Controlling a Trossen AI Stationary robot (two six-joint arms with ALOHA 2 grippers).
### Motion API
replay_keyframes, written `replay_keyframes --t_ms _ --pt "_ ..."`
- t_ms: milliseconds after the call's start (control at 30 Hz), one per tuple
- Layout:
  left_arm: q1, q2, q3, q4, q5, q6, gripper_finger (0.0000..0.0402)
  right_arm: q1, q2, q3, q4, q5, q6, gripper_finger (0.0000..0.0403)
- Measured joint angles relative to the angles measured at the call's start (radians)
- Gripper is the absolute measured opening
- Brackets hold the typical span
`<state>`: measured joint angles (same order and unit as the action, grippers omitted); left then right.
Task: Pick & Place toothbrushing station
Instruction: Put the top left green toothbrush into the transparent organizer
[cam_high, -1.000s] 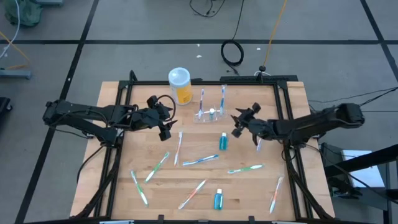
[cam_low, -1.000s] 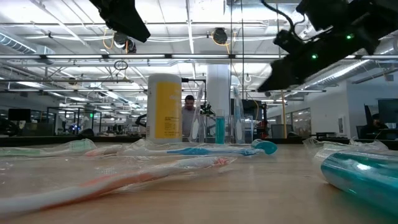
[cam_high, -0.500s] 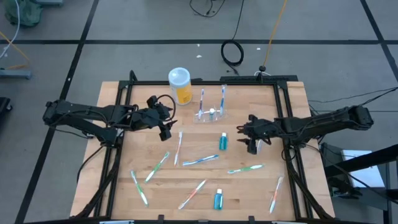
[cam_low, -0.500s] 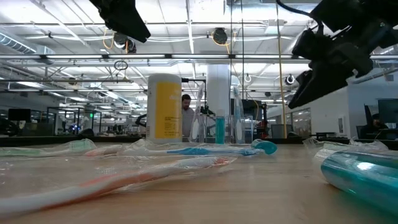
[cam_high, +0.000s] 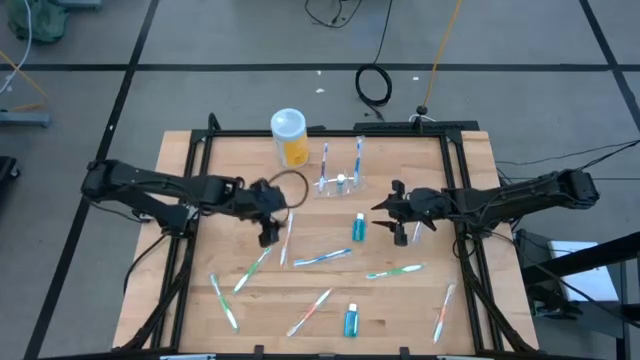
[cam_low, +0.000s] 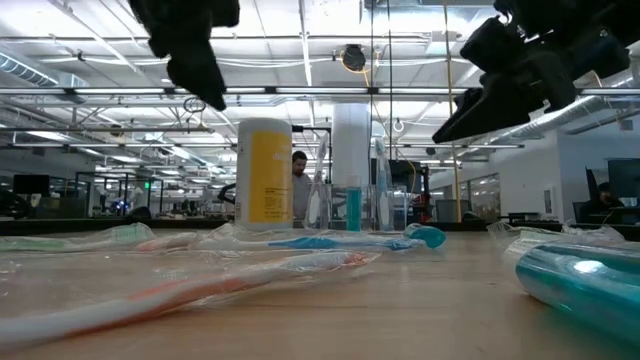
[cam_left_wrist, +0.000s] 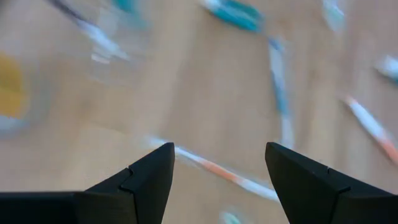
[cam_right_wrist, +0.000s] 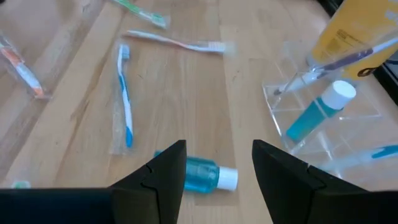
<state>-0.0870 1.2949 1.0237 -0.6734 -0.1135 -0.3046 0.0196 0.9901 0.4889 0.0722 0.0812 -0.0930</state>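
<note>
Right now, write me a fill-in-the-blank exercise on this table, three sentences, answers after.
1. The yellow-orange cup with the white top stands beside the see-through toothbrushing station, at the table's ____ edge.
2. The right gripper hangs above a lying ____ tube with a white cap, its fingers open.
3. The left gripper holds ____, its fingers open above the wooden table.

Missing words: far; teal; nothing

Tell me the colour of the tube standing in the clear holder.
Teal with a white cap; the right wrist view shows it best.
</note>
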Motion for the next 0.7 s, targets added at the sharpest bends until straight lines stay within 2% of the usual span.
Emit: replay_keyframes --t_ms 133,333,433,700 --pt "-0.028 0.064 0.0 -0.072 0.096 -0.072 0.0255 -0.001 0.0 0.0 0.023 0.002 -0.005 0.0178" --pt "-0.069 0.172 0.0 -0.216 0.101 -0.369 0.0255 -0.023 0.0 0.0 0.075 0.003 -0.092 0.0178" --pt "-0.095 0.222 0.0 -0.271 0.152 -0.514 0.0255 -0.029 0.0 0.0 0.079 0.002 -0.067 0.0178" --pt "-0.185 0.345 0.0 -0.259 0.165 -0.672 0.0255 -0.029 0.0 0.0 0.077 0.001 -0.02 0.0178"
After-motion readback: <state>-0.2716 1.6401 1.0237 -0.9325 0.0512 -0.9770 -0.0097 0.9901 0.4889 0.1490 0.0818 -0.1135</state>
